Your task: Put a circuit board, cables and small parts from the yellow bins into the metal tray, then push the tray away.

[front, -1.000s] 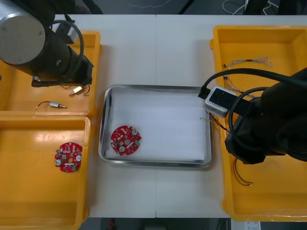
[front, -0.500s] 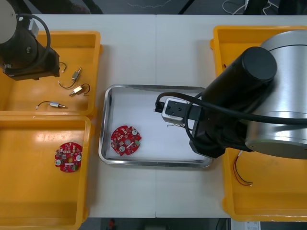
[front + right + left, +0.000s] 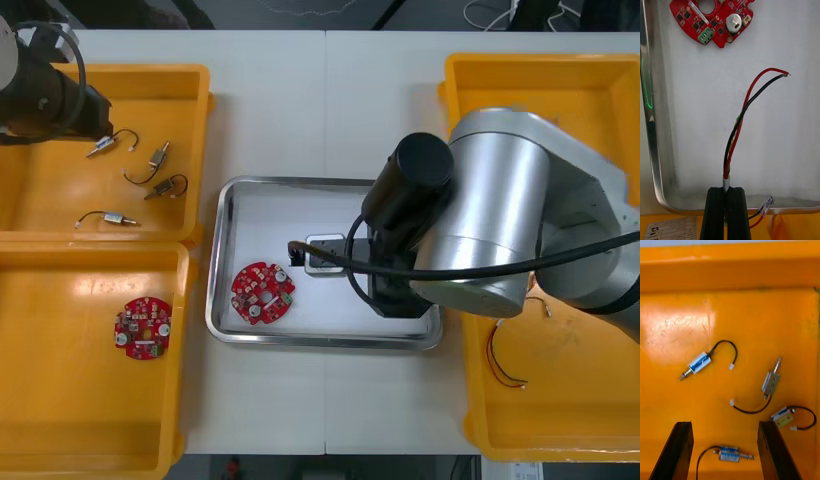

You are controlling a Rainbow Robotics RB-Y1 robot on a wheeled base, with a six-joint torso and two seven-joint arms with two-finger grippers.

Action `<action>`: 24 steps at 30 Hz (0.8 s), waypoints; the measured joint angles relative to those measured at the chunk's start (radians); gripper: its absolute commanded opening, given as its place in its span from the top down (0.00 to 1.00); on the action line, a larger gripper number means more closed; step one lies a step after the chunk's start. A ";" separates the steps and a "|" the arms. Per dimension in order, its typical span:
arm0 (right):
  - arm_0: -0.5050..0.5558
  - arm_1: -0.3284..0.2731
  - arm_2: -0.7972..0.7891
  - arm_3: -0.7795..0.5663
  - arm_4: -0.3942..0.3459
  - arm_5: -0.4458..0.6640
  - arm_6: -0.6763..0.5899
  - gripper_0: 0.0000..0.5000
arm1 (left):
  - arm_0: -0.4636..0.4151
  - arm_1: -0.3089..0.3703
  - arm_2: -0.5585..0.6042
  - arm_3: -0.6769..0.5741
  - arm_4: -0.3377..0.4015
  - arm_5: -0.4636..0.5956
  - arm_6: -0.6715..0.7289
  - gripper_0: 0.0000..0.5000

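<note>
A pale, smooth table (image 3: 330,100) carries glossy yellow bins (image 3: 60,215) along its left and right edges, with a shallow metal tray (image 3: 222,215) between them, its rim shiny and round-cornered, its floor matt white. A round red circuit board (image 3: 262,293), studded with small parts and a green block, lies flat by the tray's left edge, toward the near corner. The right gripper (image 3: 726,189) hangs over the tray's middle, its black fingers pinching a cable (image 3: 738,123) of loosely twisted red, black and yellow wires whose bare ends stop short of the board. The left gripper (image 3: 725,423) hovers over the far left bin with fingers spread wide, above four small metal parts (image 3: 699,363) with curling black leads. A second board (image 3: 142,328) lies in the near left bin.
</note>
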 measured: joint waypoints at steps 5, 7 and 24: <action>0.000 0.011 0.071 0.077 0.046 -0.038 0.000 1.00 | -0.001 0.001 0.000 0.095 0.005 -0.099 -0.014 0.00; 0.000 0.026 0.084 0.111 0.047 -0.042 0.000 1.00 | -0.004 0.001 0.000 0.131 0.009 -0.119 -0.043 0.00; 0.005 0.077 0.179 0.236 0.095 -0.149 0.000 0.98 | -0.068 0.001 0.000 0.461 0.092 -0.396 -0.341 0.00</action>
